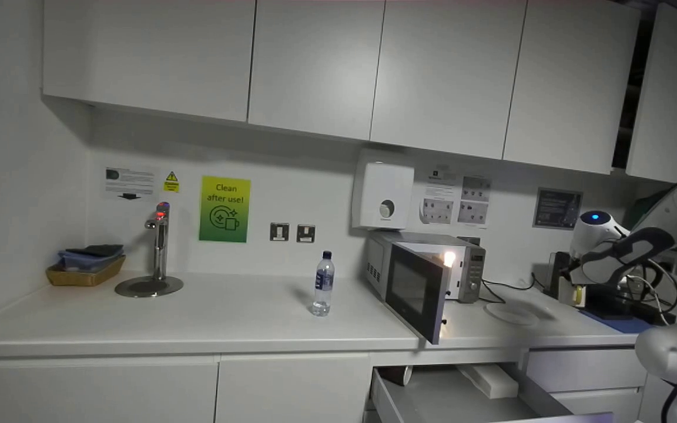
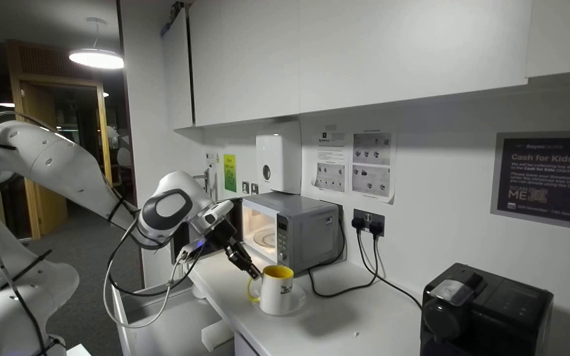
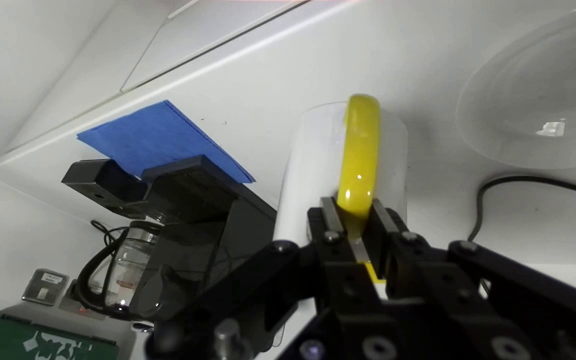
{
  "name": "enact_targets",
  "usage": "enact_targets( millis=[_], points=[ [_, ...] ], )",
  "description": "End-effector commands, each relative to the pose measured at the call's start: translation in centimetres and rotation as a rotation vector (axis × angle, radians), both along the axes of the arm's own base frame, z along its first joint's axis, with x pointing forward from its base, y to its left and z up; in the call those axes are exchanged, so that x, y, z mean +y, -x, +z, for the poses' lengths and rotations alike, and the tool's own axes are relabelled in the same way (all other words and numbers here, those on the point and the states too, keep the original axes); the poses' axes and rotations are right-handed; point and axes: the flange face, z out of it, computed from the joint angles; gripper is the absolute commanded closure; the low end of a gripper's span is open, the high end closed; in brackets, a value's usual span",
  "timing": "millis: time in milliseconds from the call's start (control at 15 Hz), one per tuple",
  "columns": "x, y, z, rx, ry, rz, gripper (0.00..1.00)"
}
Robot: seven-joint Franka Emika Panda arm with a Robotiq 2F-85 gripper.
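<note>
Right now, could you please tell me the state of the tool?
Tool: closed, holding the white mug by its yellow handle.

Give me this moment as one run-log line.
black two-fingered gripper: clamped on yellow curved handle; held: white cylindrical mug; silver-grey boxy microwave: dark-windowed door open; grey drawer: open; clear round plate: on white countertop

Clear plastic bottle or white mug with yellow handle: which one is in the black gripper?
The white mug: the gripper pinches its yellow handle. The bottle, dark-capped, stands upright on the white counter, well apart from the gripper.
</note>
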Motion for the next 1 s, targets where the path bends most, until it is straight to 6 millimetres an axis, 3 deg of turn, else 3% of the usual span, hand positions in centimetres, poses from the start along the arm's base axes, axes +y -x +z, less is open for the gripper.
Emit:
enact_targets(
  millis=[0, 533, 933],
  points=[
    [-1.8, -2.1, 0.1, -0.008, 0.036, 0.01, 0.96],
    [-3.0, -3.9, -0.6, -0.015, 0.11, 0.019, 0.96],
    [-1.6, -5.1, -1.9, -0.004, 0.107, 0.06, 0.96]
  ],
)
